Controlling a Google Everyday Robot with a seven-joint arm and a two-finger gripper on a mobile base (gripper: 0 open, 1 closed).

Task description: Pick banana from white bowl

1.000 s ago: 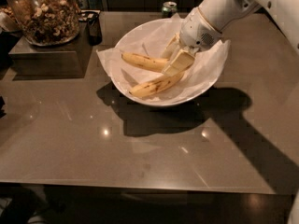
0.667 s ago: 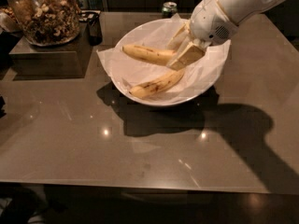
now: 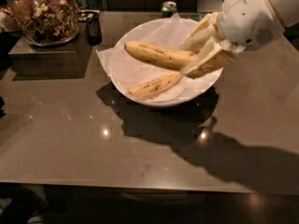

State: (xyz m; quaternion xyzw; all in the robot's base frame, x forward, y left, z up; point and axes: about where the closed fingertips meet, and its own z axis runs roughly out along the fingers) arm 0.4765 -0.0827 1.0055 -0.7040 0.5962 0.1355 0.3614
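The white bowl (image 3: pixel 126 76) with its crinkled paper lining stands at the middle back of the dark table. My gripper (image 3: pixel 195 55) reaches in from the upper right and is shut on the stem end of the banana (image 3: pixel 156 54), the longer, thicker one. The banana is lifted above the bowl and points left. The shorter, slimmer banana (image 3: pixel 155 86) with dark streaks lies in the bowl below it.
A glass jar of nuts (image 3: pixel 44 14) stands on a dark block (image 3: pixel 44 57) at the back left. A dark cup (image 3: pixel 93 29) sits beside it. A green can (image 3: pixel 168 8) stands behind the bowl. The table's front edge (image 3: pixel 140 185) runs below.
My gripper closed on the longer banana and lifted it up out of the bowl. The slimmer banana stayed in the bowl.
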